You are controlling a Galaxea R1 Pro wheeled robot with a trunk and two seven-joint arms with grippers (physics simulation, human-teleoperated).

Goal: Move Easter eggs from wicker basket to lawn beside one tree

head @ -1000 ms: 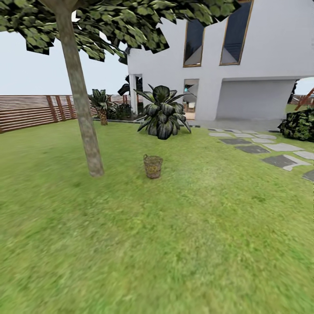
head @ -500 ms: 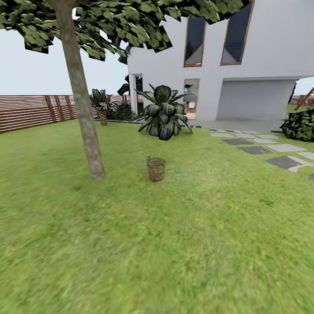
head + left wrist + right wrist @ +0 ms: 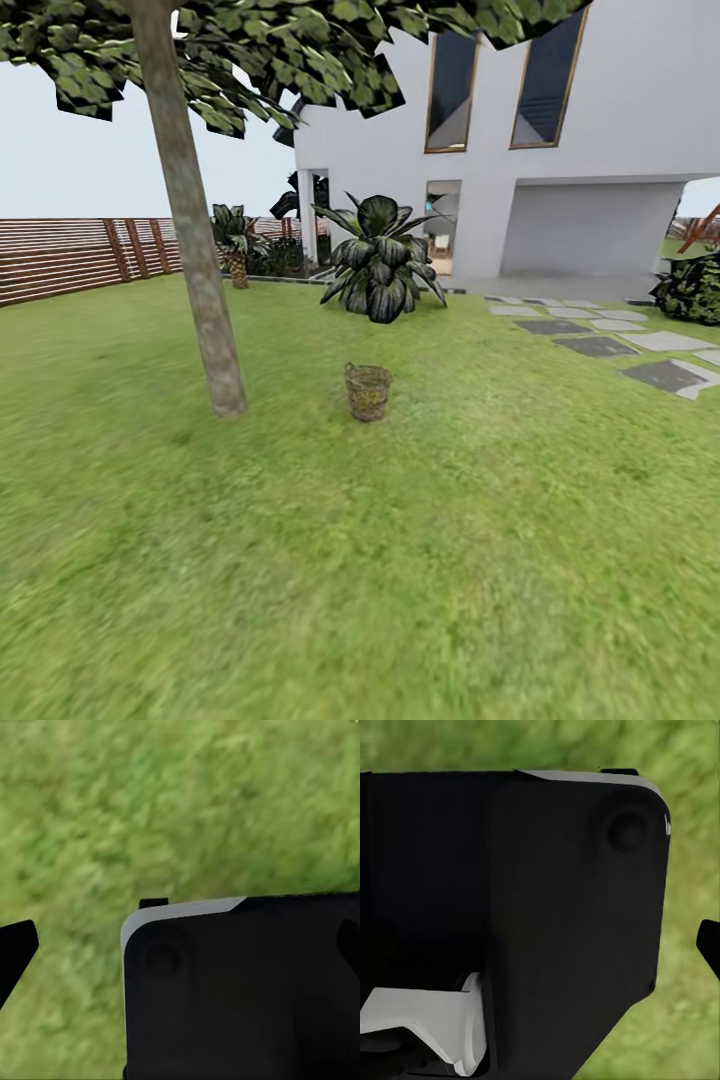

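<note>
From the head view, the tree stands at about eleven o'clock on the lawn, with the wicker basket just beside it at twelve o'clock, well ahead of the robot. Its contents are too small to make out, so the eggs are presumably inside and nothing looks started yet: reaching the basket and moving all three eggs remains. Dark housing blocks both wrist views over grass; I cannot tell either claw's state.
</note>
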